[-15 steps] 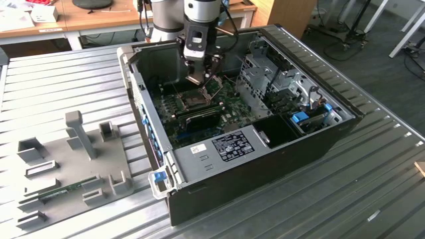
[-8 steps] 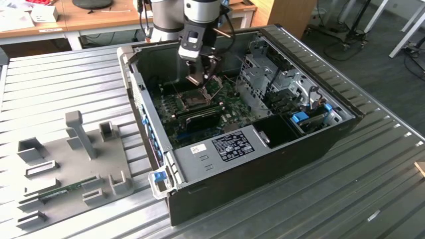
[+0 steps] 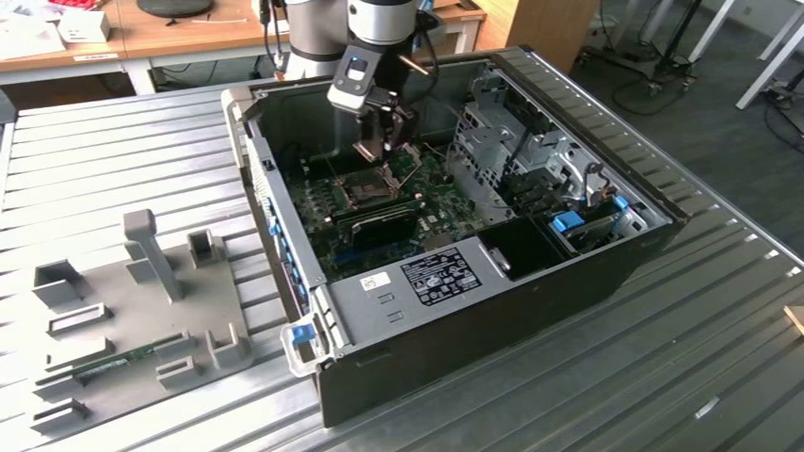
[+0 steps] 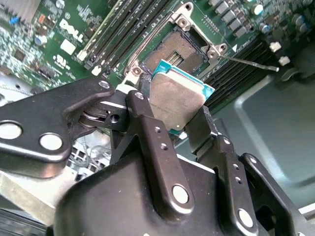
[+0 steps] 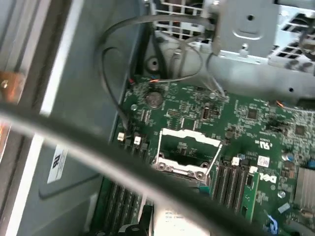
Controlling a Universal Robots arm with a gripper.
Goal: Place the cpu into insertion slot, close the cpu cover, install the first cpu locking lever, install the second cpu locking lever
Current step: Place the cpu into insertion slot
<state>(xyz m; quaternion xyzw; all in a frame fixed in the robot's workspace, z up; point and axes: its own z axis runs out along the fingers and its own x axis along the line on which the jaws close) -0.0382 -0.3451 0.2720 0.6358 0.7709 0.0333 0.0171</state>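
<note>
My gripper [image 3: 380, 151] hangs inside the open computer case, a little above the green circuit board [image 3: 377, 221]. In the second wrist view its two black fingers [image 4: 147, 128] are shut on the cpu [image 4: 174, 98], a flat square chip with a dull silver top and green edge, held tilted. The insertion slot [image 4: 179, 49] lies just beyond the chip, uncovered, with a dark centre and fine contacts. In the first wrist view the cpu cover [image 5: 191, 137], a thin silvery frame, stands at the slot [image 5: 184, 155]. A thin locking lever [image 4: 246, 61] sticks out to one side.
Long black memory slots [image 4: 113, 37] run beside the socket. Case walls [image 3: 270, 179] and a metal drive cage [image 3: 515, 141] hem in the board. A black cable [image 5: 98, 152] crosses the first wrist view. A grey fixture plate [image 3: 138, 311] lies on the slatted metal table at the exterior view's left.
</note>
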